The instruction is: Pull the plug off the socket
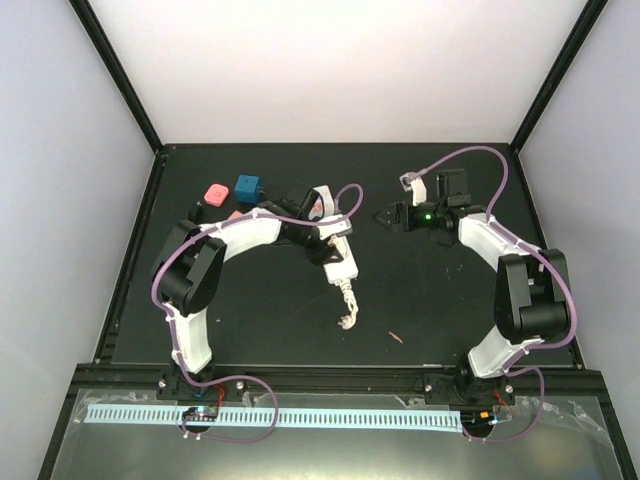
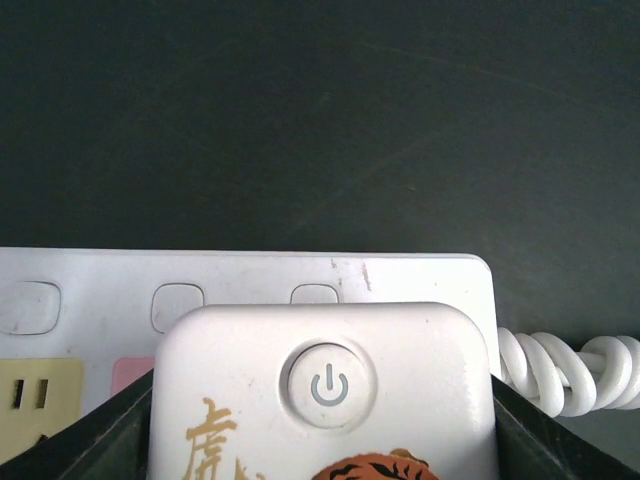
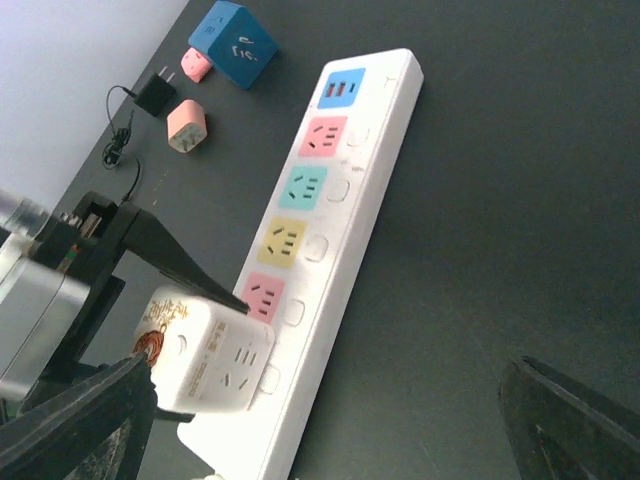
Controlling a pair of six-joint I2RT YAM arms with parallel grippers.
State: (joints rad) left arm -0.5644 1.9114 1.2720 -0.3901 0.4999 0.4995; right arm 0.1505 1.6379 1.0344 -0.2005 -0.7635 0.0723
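Note:
The socket, a long white power strip (image 3: pixel 345 190) with pastel outlets, lies on the black table; the top view shows it (image 1: pixel 343 266) mid-table with its coiled white cord (image 1: pixel 347 305). A white cube plug (image 3: pixel 205 350) with a power button and a tiger picture sits on the outlet nearest the cord. My left gripper (image 1: pixel 333 247) is shut on this cube (image 2: pixel 325 390), one dark finger (image 2: pixel 115 440) on each side. My right gripper (image 1: pixel 385 215) is wide open and empty, to the right of the strip, with its fingers (image 3: pixel 575 420) apart from it.
A blue cube (image 1: pixel 247 186), a pink plug (image 1: pixel 214 190) and another pink plug (image 3: pixel 187 123) lie at the back left, with a small black adapter and wire (image 3: pixel 155 95). A small red scrap (image 1: pixel 396 337) lies near the front. Black frame rails border the table.

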